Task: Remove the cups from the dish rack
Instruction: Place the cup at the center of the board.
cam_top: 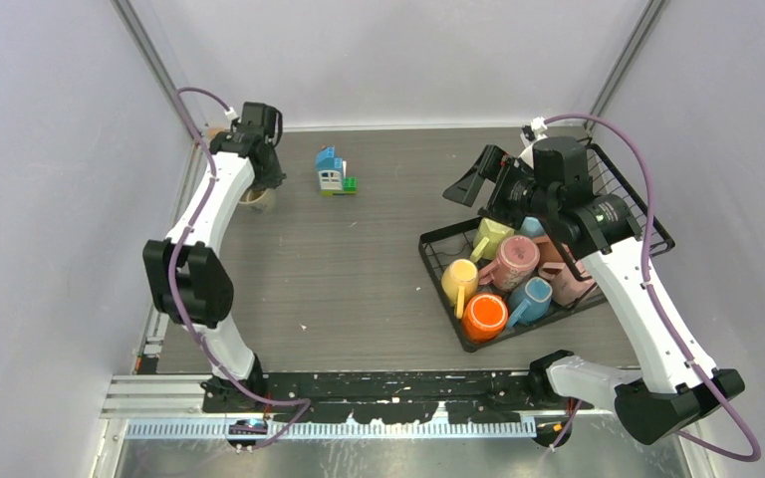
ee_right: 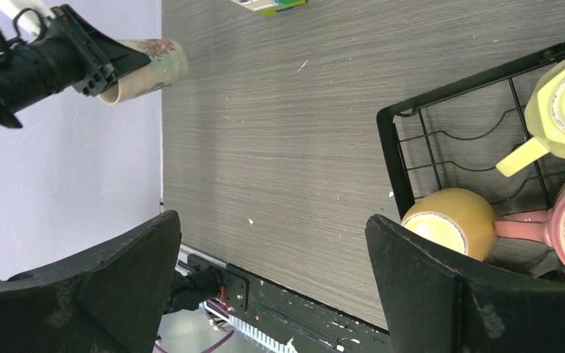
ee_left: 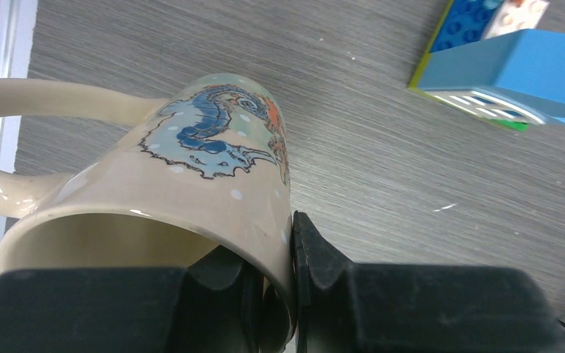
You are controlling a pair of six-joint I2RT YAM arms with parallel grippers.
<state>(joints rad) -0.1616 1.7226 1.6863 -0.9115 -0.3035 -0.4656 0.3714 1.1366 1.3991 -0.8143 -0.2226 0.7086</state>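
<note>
Several cups (cam_top: 485, 316) sit packed together in the dish rack (cam_top: 440, 240) at the right of the table (cam_top: 359, 289) in the top view. One cream mug (cam_top: 256, 199) is out at the far left edge, near the toy house (cam_top: 331, 171); we judge that spot to be the drop-off, well apart from the rack. The left arm (cam_top: 209, 204) stretches far forward with its wrist bent down over that mug, while the right arm (cam_top: 628, 289) arches over the rack, its right gripper (cam_top: 466, 186) pointing towards the table's middle. From the left wrist, the left gripper (ee_left: 292, 254) is clenched on the mug's wall at the rim, one finger inside and one outside, with the handle out to the left; we cannot tell whether the mug rests on the table. From the right wrist, the fingers (ee_right: 441, 287) are spread wide with nothing between them, hovering beside the rack's corner near a yellow cup (ee_right: 449, 228), probably ready for the next pick.
</note>
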